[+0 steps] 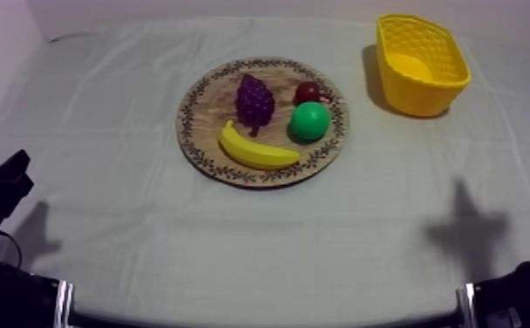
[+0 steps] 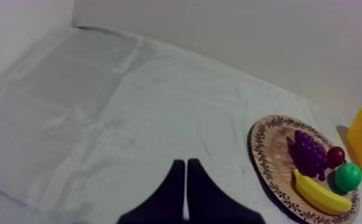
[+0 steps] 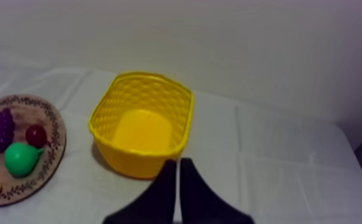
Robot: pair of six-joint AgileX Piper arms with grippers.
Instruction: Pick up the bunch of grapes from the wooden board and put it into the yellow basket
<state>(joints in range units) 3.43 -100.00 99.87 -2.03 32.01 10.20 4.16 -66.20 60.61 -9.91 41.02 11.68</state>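
The purple bunch of grapes (image 1: 254, 100) lies on the round wooden board (image 1: 207, 113) at the table's middle, beside a banana (image 1: 255, 150), a green pear (image 1: 309, 120) and a small red fruit (image 1: 308, 92). The yellow basket (image 1: 417, 96) stands at the far right with nothing in it. My left gripper (image 2: 185, 161) is shut on nothing, high at the left and far from the board (image 2: 272, 134) and the grapes (image 2: 309, 153). My right gripper (image 3: 178, 159) is also shut on nothing, high above the table to the right of the basket (image 3: 186, 119), with the grapes (image 3: 0, 130) off to its side.
Grey-white cloth covers the table, and a pale wall runs along the far edge. My left arm (image 1: 7, 179) sits at the lower left edge, my right arm (image 1: 517, 301) at the lower right. Open cloth lies between the board and the basket.
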